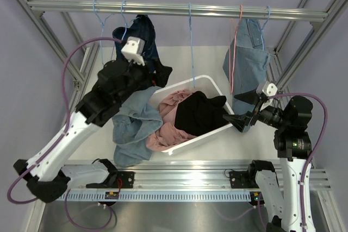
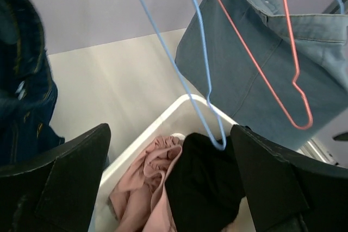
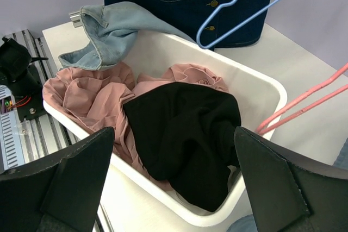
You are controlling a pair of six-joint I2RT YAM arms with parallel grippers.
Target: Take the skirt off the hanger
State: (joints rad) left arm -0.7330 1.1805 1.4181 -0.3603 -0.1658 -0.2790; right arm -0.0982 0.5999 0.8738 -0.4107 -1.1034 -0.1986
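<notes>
1. Two garments hang from the rail [image 1: 174, 9] behind the white bin [image 3: 244, 82]: a dark denim one [image 1: 142, 36] at the bin's left rear, and a pale denim skirt [image 1: 244, 63] at its right rear, by the pink hanger [image 2: 256, 58]
2. One more pale denim piece [image 1: 130, 123] is draped over the bin's left rim and spills outside it
3. Inside the bin, a black garment [image 1: 198, 113] lies crumpled on pink cloth [image 1: 168, 134]; I judge the task's skirt to be a denim one, not this
4. The blue hanger [image 1: 191, 47] dangles bare straight above the bin, its lower end just over the black garment
5. Your left gripper [image 2: 168, 134] hovers above the bin with its fingers spread wide and nothing between them
6. Your right gripper [image 3: 174, 131] sits at the bin's right rim, fingers likewise wide apart and empty
7. If the rail must be cleared, you have the two hung denim pieces left, the pale skirt nearest your right arm
</notes>
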